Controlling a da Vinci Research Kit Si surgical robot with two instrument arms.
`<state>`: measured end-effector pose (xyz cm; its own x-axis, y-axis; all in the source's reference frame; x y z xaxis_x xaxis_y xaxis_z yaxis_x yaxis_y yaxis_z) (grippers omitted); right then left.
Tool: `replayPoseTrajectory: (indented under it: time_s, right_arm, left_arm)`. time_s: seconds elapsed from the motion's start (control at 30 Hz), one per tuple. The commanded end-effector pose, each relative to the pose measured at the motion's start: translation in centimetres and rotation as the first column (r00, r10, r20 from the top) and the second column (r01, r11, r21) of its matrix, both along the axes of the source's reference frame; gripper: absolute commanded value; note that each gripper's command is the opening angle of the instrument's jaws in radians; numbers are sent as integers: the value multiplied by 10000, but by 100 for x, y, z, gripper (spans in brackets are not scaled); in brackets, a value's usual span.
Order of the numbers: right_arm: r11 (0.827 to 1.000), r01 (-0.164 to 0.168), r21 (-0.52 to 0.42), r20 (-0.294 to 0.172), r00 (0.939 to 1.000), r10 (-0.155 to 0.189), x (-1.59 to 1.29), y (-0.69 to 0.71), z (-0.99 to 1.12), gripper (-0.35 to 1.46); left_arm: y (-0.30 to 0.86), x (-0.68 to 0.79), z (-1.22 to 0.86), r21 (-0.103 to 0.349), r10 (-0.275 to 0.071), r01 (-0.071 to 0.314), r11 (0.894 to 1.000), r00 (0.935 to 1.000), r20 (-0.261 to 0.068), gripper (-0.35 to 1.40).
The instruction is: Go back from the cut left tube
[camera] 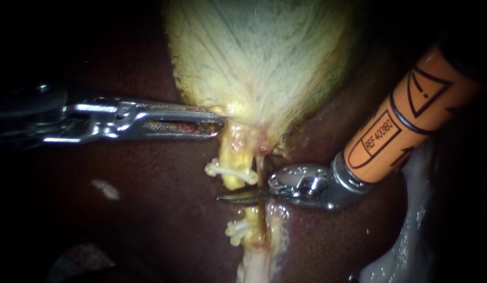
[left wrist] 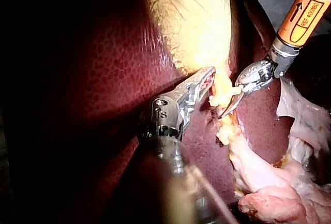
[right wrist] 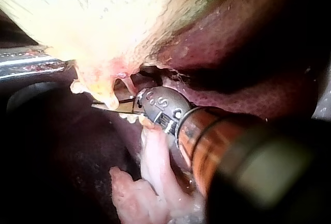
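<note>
The pale gallbladder (camera: pixel 264 57) hangs over the dark liver (camera: pixel 149 209). My left instrument (camera: pixel 218 121) comes in from the left, and its jaws are shut on the gallbladder's lower edge. Below it the yellow left tube is parted. Its upper stump (camera: pixel 234 152) carries a white clip (camera: pixel 230 170), and its lower stump (camera: pixel 252 216) carries another clip (camera: pixel 235 229). My right instrument (camera: pixel 225 198), on an orange shaft, points left with its thin blades shut in the gap between the stumps. A thin reddish tube (camera: pixel 261 167) runs just beside them.
Pale loose tissue (camera: pixel 406 241) lies at the lower right, beside the orange shaft (camera: pixel 406 120). A small white fleck (camera: pixel 106 189) sits on the liver at the left. In the left wrist view pinkish tissue (left wrist: pixel 269 182) trails from the lower stump.
</note>
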<state>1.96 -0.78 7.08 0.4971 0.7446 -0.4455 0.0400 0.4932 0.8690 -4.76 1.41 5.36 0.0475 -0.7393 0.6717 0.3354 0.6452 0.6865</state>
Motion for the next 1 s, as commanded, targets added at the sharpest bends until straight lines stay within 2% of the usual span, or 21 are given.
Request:
replayPoseTrajectory:
  time_s: [0.03,0.17,0.37,0.57,0.67,1.0]
  right_arm:
    - [10000,12,-54,-29,10000,-13,0,0,0,-35]
    - [9999,23,-105,-55,10000,-23,1,0,0,-35]
    - [9999,23,-112,-55,10000,-24,1,-2,0,17]
    - [9998,37,-214,-103,9999,-39,3,-2,0,41]
    - [9996,47,-266,-130,9999,-51,3,-2,0,51]
    - [9992,74,-381,-189,9998,-81,1,-5,-4,64]
  left_arm:
    - [0,0,0,8,-4,4,10000,10000,-6,-35]
    - [0,0,0,8,-3,3,10000,10000,-6,-35]
    - [0,0,0,8,-3,3,10000,10000,-6,-35]
    - [0,0,0,8,-4,4,10000,10000,-5,-35]
    - [0,0,0,8,-4,4,10000,10000,-5,-35]
    - [0,1,0,10,-1,1,10000,10000,-3,-35]
